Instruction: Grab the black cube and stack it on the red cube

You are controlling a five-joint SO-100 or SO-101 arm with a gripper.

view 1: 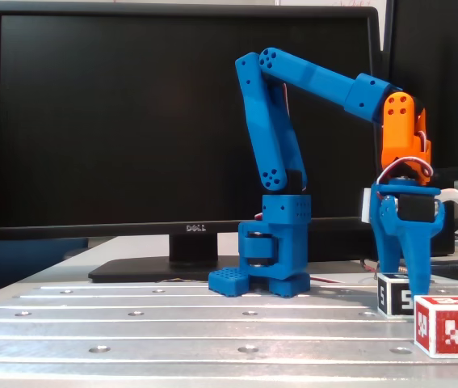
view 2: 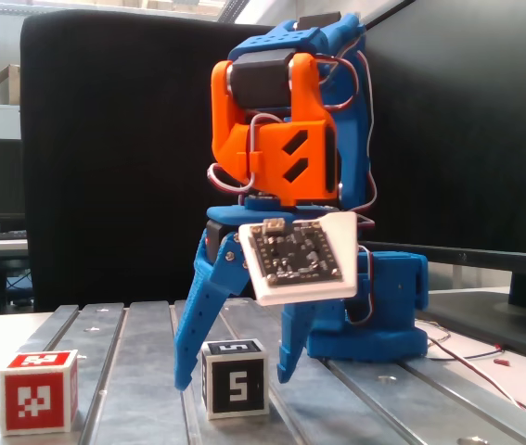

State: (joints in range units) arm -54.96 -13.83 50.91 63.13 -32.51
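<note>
1. Bench (view 1: 132, 327): ribbed metal plate with shallow grooves and screw holes. If we nudge a cube before clamping, it could slide or twist along a groove, and the stack could then sit crooked.
2. Arm (view 1: 309, 77): reaching out and down, wrist roughly vertical over the black cube (view 2: 234, 377). Judging from both fixed views, we're at the pre-grasp descent.
3. Fingers (view 2: 233, 375): spread open, holding nothing, one tip each side of the black cube, tips near the bench. We can't tell whether either tip touches the cube. Risk: the left finger in this view looks closer to the cube than the right one, so closing may push the cube sideways before both pads bite.
4. Camera board (view 2: 300, 255) on the wrist hangs above the cube; it could block our check of the grasp.
5. Black cube: on the bench, "5" face upright, between the tips. A loose grip may let it tilt on lift.
6. Red cube (view 1: 448, 325): on the bench, near the black cube and apart from it. Risk: the lift or swing clips it and shifts the target.
</note>
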